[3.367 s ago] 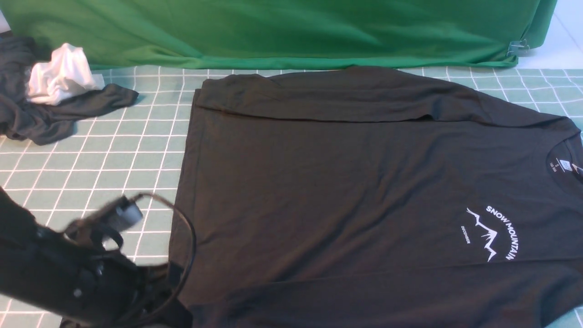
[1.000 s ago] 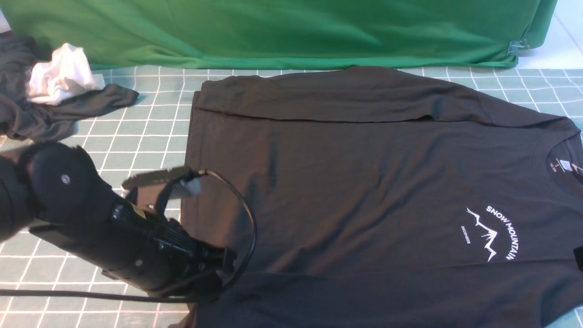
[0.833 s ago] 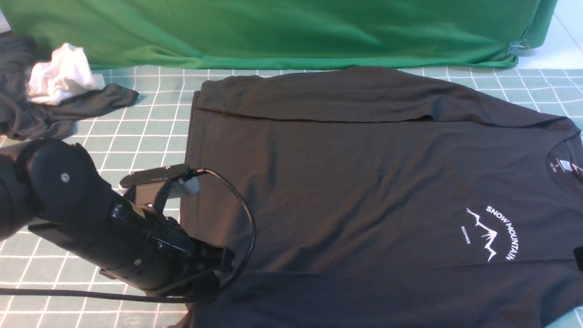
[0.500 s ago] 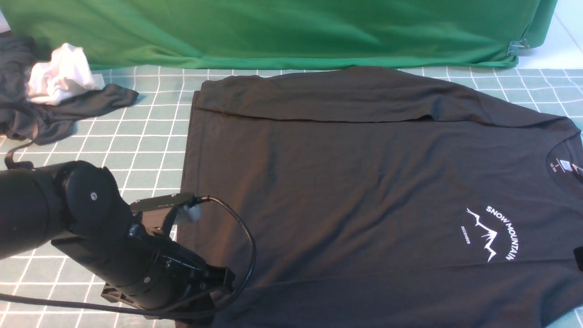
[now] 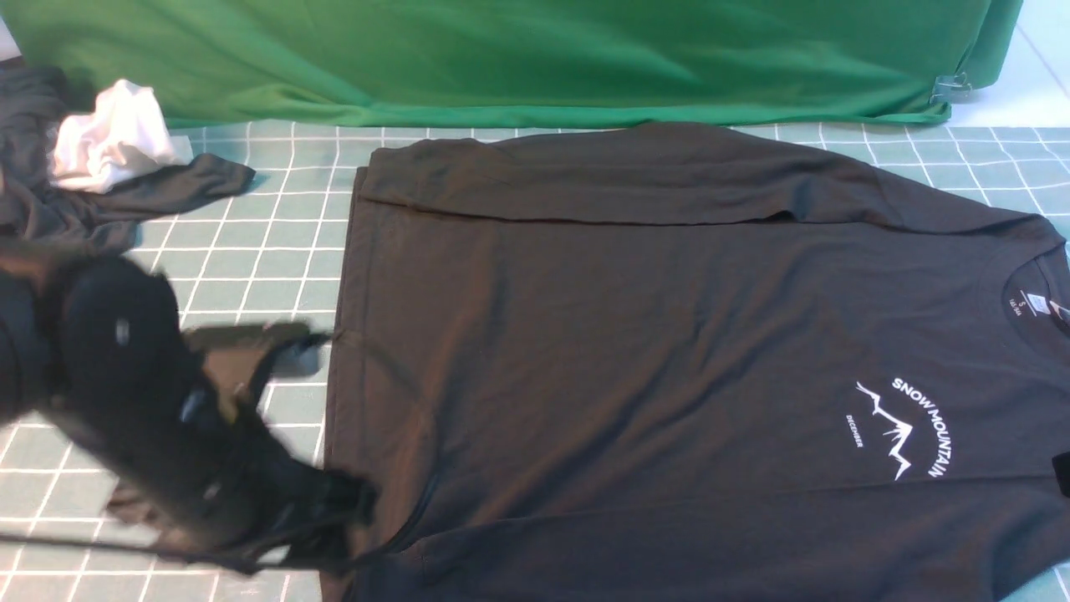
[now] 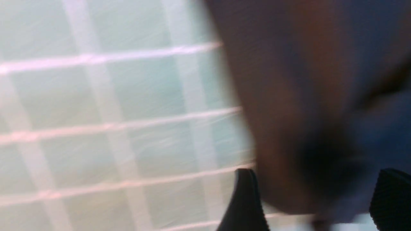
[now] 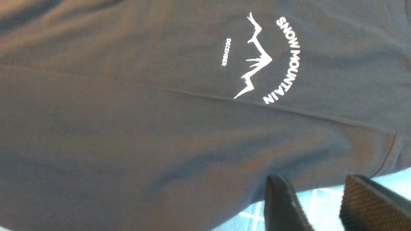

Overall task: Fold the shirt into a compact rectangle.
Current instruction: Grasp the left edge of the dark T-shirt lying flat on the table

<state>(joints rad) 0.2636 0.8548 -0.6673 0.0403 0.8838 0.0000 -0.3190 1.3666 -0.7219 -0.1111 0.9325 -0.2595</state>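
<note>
The shirt lies on the table, right of a garment bearing a cloth.

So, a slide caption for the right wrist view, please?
Right gripper, open, poised near the edge of the printed shirt.

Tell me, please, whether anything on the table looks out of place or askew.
Only the heap at the far left of the table stands out: a crumpled dark garment with a white cloth bunched on it, lying apart from the shirt. The shirt itself lies flat, with only slight wrinkles.
</note>
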